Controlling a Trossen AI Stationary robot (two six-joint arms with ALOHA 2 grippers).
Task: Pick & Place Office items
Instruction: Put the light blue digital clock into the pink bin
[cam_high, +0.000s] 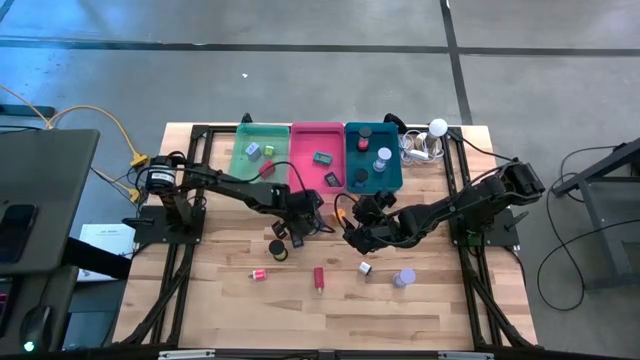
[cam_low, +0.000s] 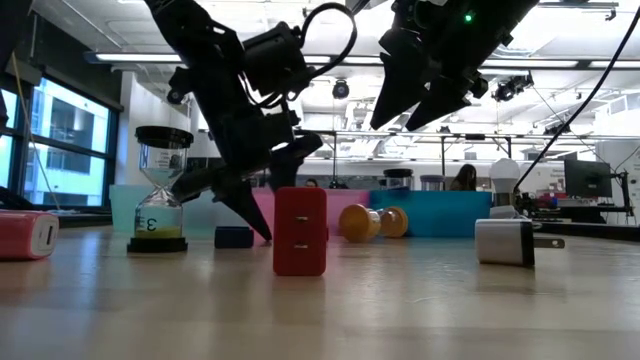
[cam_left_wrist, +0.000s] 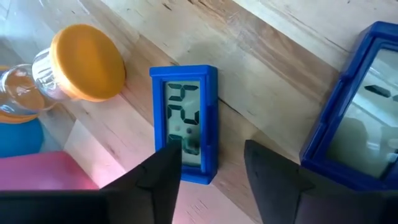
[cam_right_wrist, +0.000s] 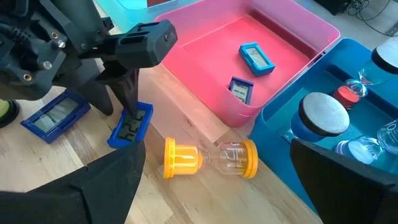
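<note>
Left wrist view | left gripper (cam_left_wrist: 211, 171) fingers spread over blue clock (cam_left_wrist: 184, 121) | right gripper (cam_right_wrist: 211, 186) fingers spread, empty

Both arms are matte black and angular, with looping black cables and one green indicator light.

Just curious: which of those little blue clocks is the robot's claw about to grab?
The blue clock between the left gripper fingers, beside the orange hourglass; two others lie in the pink tray and one on the table.

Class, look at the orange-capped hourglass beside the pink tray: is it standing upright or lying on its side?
Lying on its side: the hourglass rests lengthwise on the table, both orange caps facing sideways.
</note>
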